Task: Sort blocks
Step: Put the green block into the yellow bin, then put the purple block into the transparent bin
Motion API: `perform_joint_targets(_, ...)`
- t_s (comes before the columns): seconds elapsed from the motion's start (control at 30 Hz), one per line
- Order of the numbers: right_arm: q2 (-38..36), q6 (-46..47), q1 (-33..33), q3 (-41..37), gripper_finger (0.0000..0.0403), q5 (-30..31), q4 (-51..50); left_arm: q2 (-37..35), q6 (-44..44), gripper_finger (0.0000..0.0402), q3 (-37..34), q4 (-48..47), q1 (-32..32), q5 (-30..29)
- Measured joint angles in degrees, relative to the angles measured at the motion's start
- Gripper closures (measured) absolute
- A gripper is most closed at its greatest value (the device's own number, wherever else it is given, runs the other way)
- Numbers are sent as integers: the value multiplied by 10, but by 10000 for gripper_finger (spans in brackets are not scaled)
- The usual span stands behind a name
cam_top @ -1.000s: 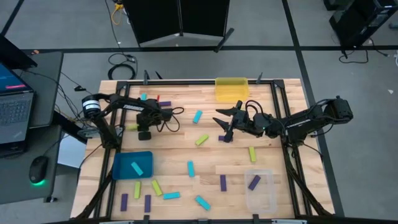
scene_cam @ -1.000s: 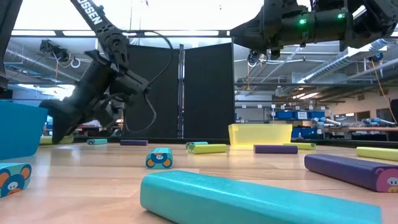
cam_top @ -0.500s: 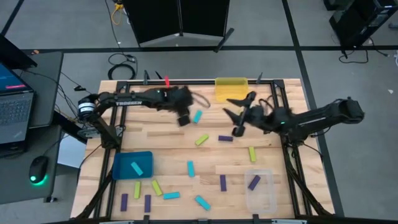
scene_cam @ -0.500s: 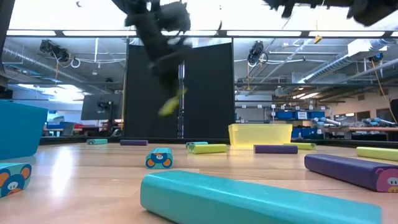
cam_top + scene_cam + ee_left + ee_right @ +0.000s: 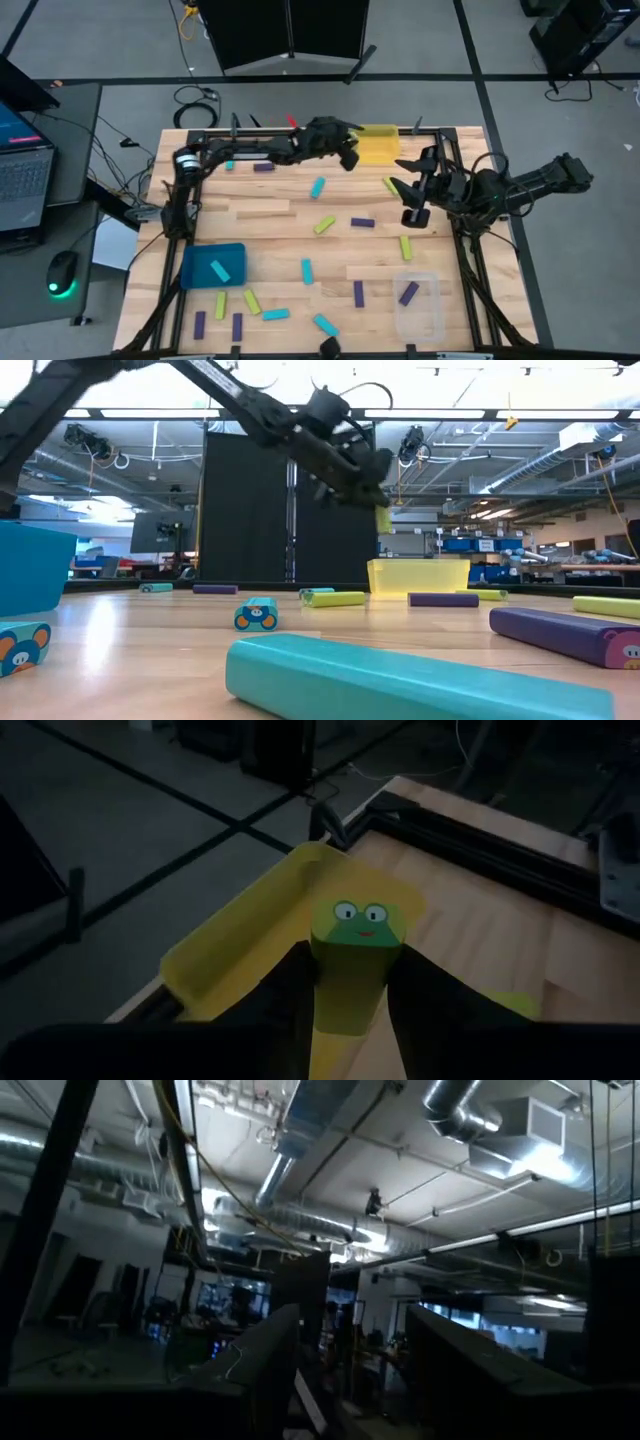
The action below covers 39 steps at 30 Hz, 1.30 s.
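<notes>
My left gripper [image 5: 349,157] reaches across the far side of the table and is shut on a yellow-green block [image 5: 355,970] with a frog face on its end. It hovers at the left end of the yellow bin [image 5: 374,143], which stands at the table's far edge. In the low view the block [image 5: 384,518] hangs above the yellow bin [image 5: 418,575]. My right gripper [image 5: 406,200] is open and empty, raised above the table's right side. Cyan, purple and yellow-green blocks lie scattered on the table, such as a cyan one [image 5: 317,187] and a purple one [image 5: 362,222]. My left gripper pinches the yellow-green block by its two long sides [image 5: 322,982] between its two fingers [image 5: 285,995]. The block stands across the fingers, and its frog-face end [image 5: 360,924] is at the top. It is lifted clear, pointing slantwise down toward the yellow bin.
A teal bin [image 5: 213,266] with a cyan block in it stands near left. A clear bin [image 5: 418,305] with a purple block in it stands near right. Several blocks lie along the near edge. A black frame rail [image 5: 300,132] runs along the far edge.
My left gripper has risen from the table's left part with the yellow-green block and swung toward the far right, to the yellow bin. The block is now lifted clear. My right gripper has drawn back toward the table's right edge.
</notes>
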Motion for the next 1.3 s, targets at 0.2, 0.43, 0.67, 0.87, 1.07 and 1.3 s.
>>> perform_joint_targets(0.2,3,0,23,0,206,29,-4,89,-16,287,105,-2,1,-12)
perform_joint_targets(0.43,3,-8,39,0,206,47,-6,123,-47,195,151,-39,18,-39)
perform_joint_targets(0.67,3,-24,55,0,206,96,-23,86,-10,155,152,-77,14,-37)
perform_joint_targets(0.87,3,18,73,0,206,168,-122,-15,18,169,60,-14,2,-40)
perform_joint_targets(1.07,4,148,66,-1,206,185,-310,-206,18,192,-160,113,-16,-20)
perform_joint_targets(1.3,53,314,-19,-1,206,44,-484,-413,10,198,-356,132,-70,-41)
